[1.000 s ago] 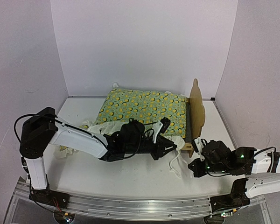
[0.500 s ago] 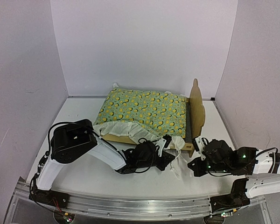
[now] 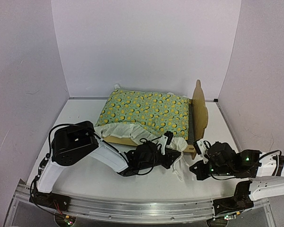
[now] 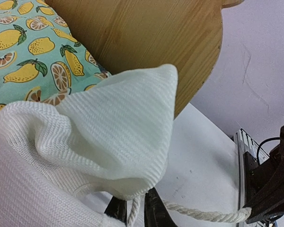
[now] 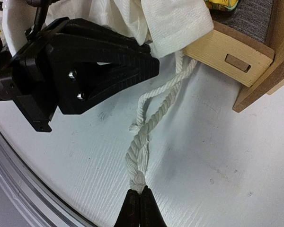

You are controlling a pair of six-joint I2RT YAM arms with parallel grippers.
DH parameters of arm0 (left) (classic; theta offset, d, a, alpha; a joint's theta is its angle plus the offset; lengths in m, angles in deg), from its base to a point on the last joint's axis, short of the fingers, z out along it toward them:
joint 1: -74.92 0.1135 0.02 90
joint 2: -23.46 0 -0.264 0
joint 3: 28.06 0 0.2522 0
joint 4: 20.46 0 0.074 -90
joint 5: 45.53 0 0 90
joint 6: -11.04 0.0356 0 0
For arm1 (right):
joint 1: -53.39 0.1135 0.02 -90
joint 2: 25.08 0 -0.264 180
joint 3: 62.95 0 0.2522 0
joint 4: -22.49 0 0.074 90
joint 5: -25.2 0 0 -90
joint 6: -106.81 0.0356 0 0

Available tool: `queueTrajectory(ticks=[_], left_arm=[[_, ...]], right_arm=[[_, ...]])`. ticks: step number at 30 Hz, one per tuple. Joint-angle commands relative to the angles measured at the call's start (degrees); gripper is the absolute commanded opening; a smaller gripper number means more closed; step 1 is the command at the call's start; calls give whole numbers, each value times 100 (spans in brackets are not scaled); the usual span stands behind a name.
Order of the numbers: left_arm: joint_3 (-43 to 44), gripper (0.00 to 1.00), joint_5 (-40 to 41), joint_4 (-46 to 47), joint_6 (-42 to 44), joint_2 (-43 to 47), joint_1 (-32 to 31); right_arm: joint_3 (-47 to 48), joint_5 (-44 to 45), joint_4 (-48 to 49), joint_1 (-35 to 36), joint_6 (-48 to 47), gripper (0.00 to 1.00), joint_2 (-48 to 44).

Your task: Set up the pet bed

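On the far middle of the white tabletop [image 3: 146, 184] I see the small light plywood pet bed [image 3: 199, 111], long side toward me. Its rounded headboard stands upright at the right end. A green quilt printed with yellow lemons [image 3: 144, 111] covers the base from rail to rail. Its white ruffled edge [image 3: 128, 130] spills over the near rail onto the table.

Both arms reach toward the bed's near right corner. The left gripper [image 4: 135, 211] is held low above the table just in front of that corner, under the hanging ruffle. From its wrist camera I see a fold of white ribbed cloth draped over it, with the headboard and lemon print behind. Its two dark fingers [image 4: 155, 213] sit close together, with a strand of white twisted cotton rope [image 5: 154, 120] nipped between them.

The right gripper [image 5: 140, 201] is held above the table to the near right of the corner, apart from the wood. Its fingertips are pressed tight together and pinch the frayed end of the same rope. From there the rope runs away across the table. It splits into two strands and disappears under the ruffle beside the left gripper's black wedge-shaped fingers. In that view a dark grey felt base panel [image 5: 246, 19] shows just inside the corner post.
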Motion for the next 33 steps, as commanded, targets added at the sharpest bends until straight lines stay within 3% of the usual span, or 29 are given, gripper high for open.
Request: queueTrajectory(ticks=[1,9,20,33], left_arm=[[297,13,239,384,-79,7,11],[596,17,461,371,-90,-194,11],[868,26,1704,-177,74,-288,-150],[1432,5,2175,-668,567,-381,-227]], right_arm=[[35,-70,290,12,-115,0,-101],[25,-159,362,13,-144,0,-144],[77,-197,432,8,-171,0,-88],[98,-186,437,17,-57,0,-81]])
